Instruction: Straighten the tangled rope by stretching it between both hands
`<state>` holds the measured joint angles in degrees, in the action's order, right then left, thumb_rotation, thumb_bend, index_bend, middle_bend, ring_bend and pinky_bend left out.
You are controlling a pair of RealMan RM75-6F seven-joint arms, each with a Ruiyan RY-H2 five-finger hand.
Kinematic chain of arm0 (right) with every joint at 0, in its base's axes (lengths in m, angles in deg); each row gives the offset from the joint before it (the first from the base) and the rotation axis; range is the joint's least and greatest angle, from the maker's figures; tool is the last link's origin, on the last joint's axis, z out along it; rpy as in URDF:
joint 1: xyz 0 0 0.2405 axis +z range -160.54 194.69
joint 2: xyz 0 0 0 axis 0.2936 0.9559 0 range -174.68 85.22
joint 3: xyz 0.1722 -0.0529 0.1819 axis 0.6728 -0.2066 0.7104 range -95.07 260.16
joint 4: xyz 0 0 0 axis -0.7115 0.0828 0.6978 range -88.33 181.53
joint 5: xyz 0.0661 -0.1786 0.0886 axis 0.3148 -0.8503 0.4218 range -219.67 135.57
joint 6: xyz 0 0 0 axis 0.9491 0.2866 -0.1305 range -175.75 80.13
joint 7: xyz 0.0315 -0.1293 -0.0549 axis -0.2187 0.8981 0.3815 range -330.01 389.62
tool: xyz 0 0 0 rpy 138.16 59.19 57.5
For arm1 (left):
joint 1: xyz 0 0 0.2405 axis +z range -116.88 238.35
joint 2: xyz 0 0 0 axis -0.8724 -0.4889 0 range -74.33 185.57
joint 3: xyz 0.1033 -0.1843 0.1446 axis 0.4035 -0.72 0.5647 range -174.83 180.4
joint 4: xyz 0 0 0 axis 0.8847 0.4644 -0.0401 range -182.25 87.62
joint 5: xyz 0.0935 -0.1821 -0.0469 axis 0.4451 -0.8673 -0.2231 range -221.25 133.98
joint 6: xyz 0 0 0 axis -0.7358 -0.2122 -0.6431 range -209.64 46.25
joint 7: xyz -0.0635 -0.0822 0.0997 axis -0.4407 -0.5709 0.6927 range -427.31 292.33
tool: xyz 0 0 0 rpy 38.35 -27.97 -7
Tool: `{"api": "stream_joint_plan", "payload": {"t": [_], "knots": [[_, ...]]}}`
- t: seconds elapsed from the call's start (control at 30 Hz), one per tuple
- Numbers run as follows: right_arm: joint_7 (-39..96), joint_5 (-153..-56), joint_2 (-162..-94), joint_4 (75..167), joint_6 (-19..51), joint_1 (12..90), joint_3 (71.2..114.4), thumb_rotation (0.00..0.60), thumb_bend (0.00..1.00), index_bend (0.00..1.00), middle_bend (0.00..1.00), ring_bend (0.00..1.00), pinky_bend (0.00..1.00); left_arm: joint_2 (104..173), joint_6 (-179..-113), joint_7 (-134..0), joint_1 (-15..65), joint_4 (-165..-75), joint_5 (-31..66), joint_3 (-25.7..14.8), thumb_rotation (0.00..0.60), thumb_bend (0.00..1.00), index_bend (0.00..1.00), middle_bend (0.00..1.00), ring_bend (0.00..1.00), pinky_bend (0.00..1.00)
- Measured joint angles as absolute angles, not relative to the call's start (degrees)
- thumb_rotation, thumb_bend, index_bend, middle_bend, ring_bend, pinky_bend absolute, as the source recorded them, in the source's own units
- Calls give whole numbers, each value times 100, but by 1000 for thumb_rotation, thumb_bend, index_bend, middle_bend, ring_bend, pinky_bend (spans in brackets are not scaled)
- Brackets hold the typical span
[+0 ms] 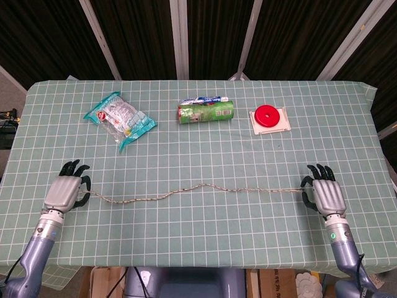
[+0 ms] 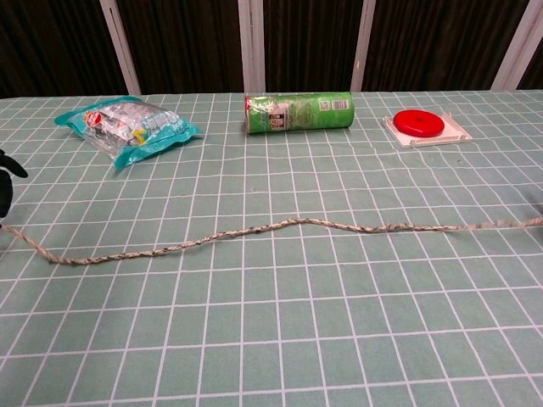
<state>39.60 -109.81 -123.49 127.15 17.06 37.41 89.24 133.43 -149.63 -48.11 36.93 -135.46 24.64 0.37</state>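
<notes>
A thin twisted rope (image 1: 205, 185) lies slack across the front of the table in a shallow wave, with no knot showing; in the chest view the rope (image 2: 280, 225) runs off both side edges. My left hand (image 1: 67, 189) is at the rope's left end, which meets its thumb side, and it holds that end. My right hand (image 1: 324, 194) holds the right end, which runs into its fingers (image 1: 305, 186). In the chest view only the dark fingertips of the left hand (image 2: 7, 170) show at the left edge; the right hand is out of that view.
At the back of the green checked table (image 1: 198, 242) lie a teal snack bag (image 1: 119, 118), a green can on its side (image 1: 205, 111) and a red disc on a white tray (image 1: 268, 116). The table's front edge is close below both hands.
</notes>
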Motion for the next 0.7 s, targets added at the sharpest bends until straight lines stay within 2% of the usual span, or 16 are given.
{"api": "stream_joint_plan", "payload": {"t": [0.03, 0.07, 0.23, 0.37, 0.47, 0.63, 0.7], "knots": [[4041, -10955, -12343, 12719, 1657, 3750, 8902, 600, 495, 7, 0, 0, 0, 13351, -14970, -4739, 3696, -13533, 2453, 43, 600, 326, 465, 110, 8, 0], [4113, -10923, -12333, 12731, 1627, 3755, 8893, 600, 495, 0, 0, 0, 0, 13358, -14984, -4653, 3701, -13527, 2437, 46, 600, 311, 448, 101, 6, 0], [4385, -10696, -12209, 12998, 1610, 3723, 8890, 600, 497, 0, 0, 0, 0, 13251, -15088, -4307, 3798, -13748, 2234, 45, 600, 206, 325, 22, 0, 0], [4409, -10747, -12039, 13260, 1816, 3625, 8887, 600, 499, 0, 0, 0, 0, 13033, -15277, -4358, 3956, -14136, 2218, 59, 600, 169, 292, 10, 0, 0], [4242, -11046, -11935, 13426, 2198, 3482, 8865, 600, 498, 0, 0, 0, 0, 12897, -15647, -4649, 4184, -14361, 2452, 116, 600, 164, 256, 1, 0, 0], [3916, -11998, -11655, 13643, 3128, 3098, 8671, 600, 491, 0, 0, 0, 0, 12572, -16402, -5224, 4654, -14540, 3403, 399, 600, 146, 124, 0, 0, 0], [3796, -12328, -11527, 13698, 3450, 2931, 8567, 600, 481, 0, 0, 0, 0, 12408, -16751, -5481, 4865, -14565, 3824, 532, 600, 140, 103, 0, 0, 0]]}}
